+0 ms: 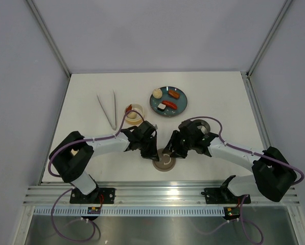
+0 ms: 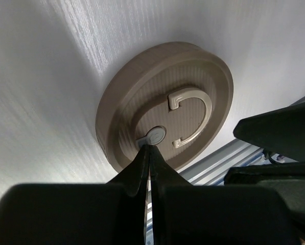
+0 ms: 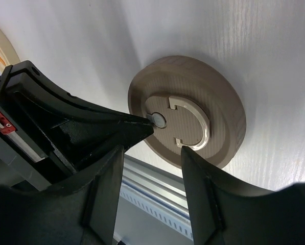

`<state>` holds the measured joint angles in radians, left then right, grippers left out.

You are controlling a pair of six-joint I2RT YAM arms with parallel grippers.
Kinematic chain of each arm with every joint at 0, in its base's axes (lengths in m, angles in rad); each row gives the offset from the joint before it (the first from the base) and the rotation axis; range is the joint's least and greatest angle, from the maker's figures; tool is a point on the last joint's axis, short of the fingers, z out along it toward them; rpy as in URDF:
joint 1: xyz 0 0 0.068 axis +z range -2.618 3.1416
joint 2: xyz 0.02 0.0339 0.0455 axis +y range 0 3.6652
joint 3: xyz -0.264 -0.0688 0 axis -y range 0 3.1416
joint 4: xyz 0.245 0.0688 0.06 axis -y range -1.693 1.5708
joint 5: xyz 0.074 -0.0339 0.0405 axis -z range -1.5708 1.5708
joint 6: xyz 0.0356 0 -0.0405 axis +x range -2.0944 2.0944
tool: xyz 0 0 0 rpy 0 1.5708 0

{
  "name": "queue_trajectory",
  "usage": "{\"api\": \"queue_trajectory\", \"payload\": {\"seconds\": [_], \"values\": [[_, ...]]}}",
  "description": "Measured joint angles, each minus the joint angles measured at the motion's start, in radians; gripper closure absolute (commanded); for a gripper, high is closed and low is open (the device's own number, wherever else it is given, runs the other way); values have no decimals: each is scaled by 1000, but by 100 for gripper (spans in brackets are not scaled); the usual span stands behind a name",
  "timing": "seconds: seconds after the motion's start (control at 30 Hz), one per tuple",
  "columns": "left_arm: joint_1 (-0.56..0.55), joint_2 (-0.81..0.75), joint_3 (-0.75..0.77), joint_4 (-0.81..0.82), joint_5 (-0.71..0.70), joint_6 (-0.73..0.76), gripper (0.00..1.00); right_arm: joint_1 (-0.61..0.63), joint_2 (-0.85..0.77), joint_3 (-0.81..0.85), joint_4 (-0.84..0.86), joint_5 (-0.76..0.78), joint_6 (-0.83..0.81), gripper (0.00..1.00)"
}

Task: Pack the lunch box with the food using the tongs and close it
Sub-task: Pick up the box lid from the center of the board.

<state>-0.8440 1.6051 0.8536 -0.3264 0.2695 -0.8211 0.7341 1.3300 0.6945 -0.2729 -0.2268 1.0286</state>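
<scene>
The tongs lie flat on the table, far left, with nothing holding them. Just right of them the round cream lunch box stands uncovered. It looks to have a bun and something orange inside, but that's too small to be sure. My left claw is clenched, tips touching the small grey knob on the brown lid, grasping nothing I can see. The lid lies flat by the near table edge, well apart from the box. My right claw is released, with its jaws short of the lid's handle ring and no grip on it. On the teal plate sit a bun, two sausages and a sushi bit. My read is that packing has barely begun: most food is unpacked, the tongs are unused and the closing is not yet done.
</scene>
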Motion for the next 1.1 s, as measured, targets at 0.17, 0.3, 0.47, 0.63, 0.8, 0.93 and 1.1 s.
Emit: {"api": "queue_trajectory", "payload": {"seconds": [0.17, 0.3, 0.47, 0.63, 0.8, 0.93, 1.1], "values": [[11, 0, -25, 52, 30, -21, 100, 7, 11, -7, 7, 9, 8, 41], [14, 0, -30, 66, 37, -26, 100, 12, 12, -8, -18, 43, 6, 35], [14, 0, -31, 69, 37, -26, 100, 13, 13, -9, -48, 81, 0, 33], [14, 0, -32, 74, 38, -26, 100, 13, 64, -10, -39, 79, -1, 33], [14, 0, -32, 75, 37, -24, 100, 18, 108, 0, -11, 66, -3, 33], [17, 0, -31, 73, 38, -24, 100, 18, 113, 2, -5, 60, -5, 34], [18, 2, -31, 76, 40, -23, 100, 21, 113, -4, 23, 53, -8, 34]]}}
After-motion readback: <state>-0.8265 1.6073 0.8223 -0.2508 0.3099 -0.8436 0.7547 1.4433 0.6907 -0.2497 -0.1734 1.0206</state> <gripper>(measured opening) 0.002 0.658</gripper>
